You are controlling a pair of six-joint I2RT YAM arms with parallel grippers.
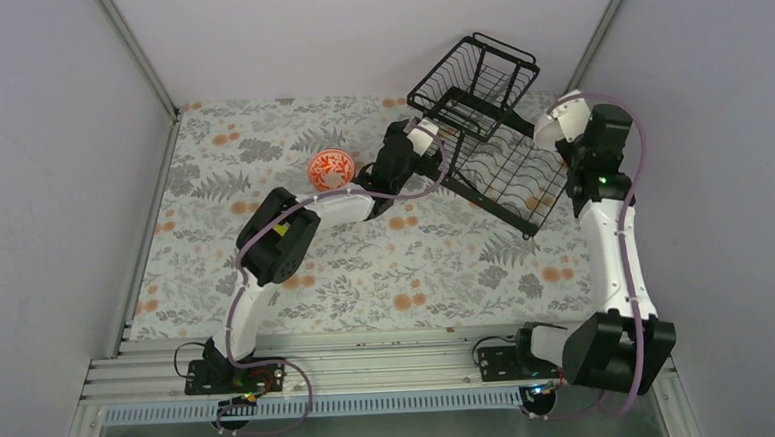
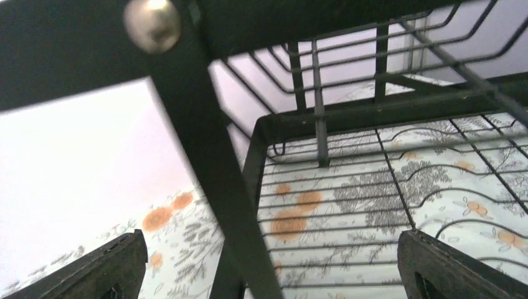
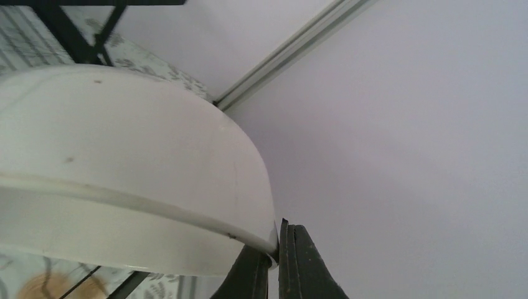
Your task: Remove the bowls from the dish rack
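Right end effector (image 3: 278,240) pinches the white bowl (image 3: 124,180) by its rim, holding it clear at the rack's (image 1: 507,177) 3 o'clock, apparently for carrying off. Left end effector (image 2: 271,249) gapes wide at 9 o'clock, gripping nothing. Patterned bowl (image 1: 327,169) sits on the tabletop (image 1: 446,265).

The left arm (image 1: 265,247) and right arm (image 1: 614,252) pair white links with bulky black joint housings; purple cables (image 1: 232,327) run along each, and the left tool (image 2: 272,261) has matte black fingers (image 2: 109,268)
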